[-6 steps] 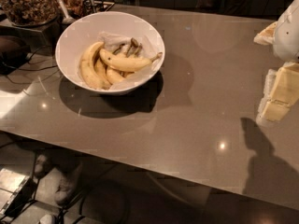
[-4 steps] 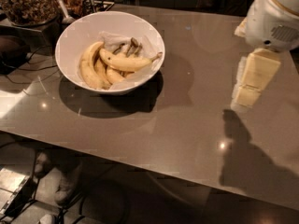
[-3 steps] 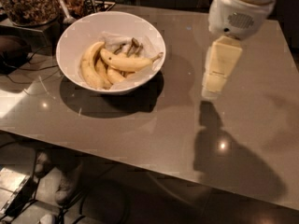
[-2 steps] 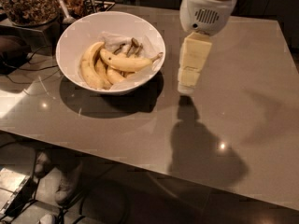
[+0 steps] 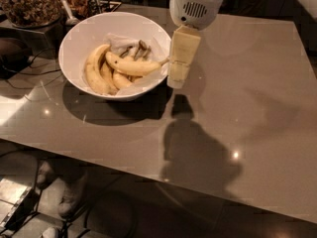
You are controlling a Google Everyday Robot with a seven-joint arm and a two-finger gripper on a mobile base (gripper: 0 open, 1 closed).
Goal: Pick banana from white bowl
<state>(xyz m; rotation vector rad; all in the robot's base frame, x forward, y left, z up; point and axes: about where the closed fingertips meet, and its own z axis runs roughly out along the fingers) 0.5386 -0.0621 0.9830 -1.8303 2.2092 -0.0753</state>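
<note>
While the gripper (image 5: 177,79) hangs tip-down under its white wrist housing, it sits just beside the right rim of the white bowl (image 5: 94,31), above the grey table (image 5: 257,103). It's fully open, and it holds nothing that shows. The banana (image 5: 132,66) lies inside the bowl, on top of the others, running approx. left to right w/ its brownish stem tip pointing at the gripper. Contact btwn stem and gripper can't be judged. Two more bananas (image 5: 96,74) lie curved along the bowl's left side, partly under it. Crumpled white paper (image 5: 120,41) sits at the back of the bowl. A dark jar of nuts (image 5: 27,4) stands top left, off the table.
</note>
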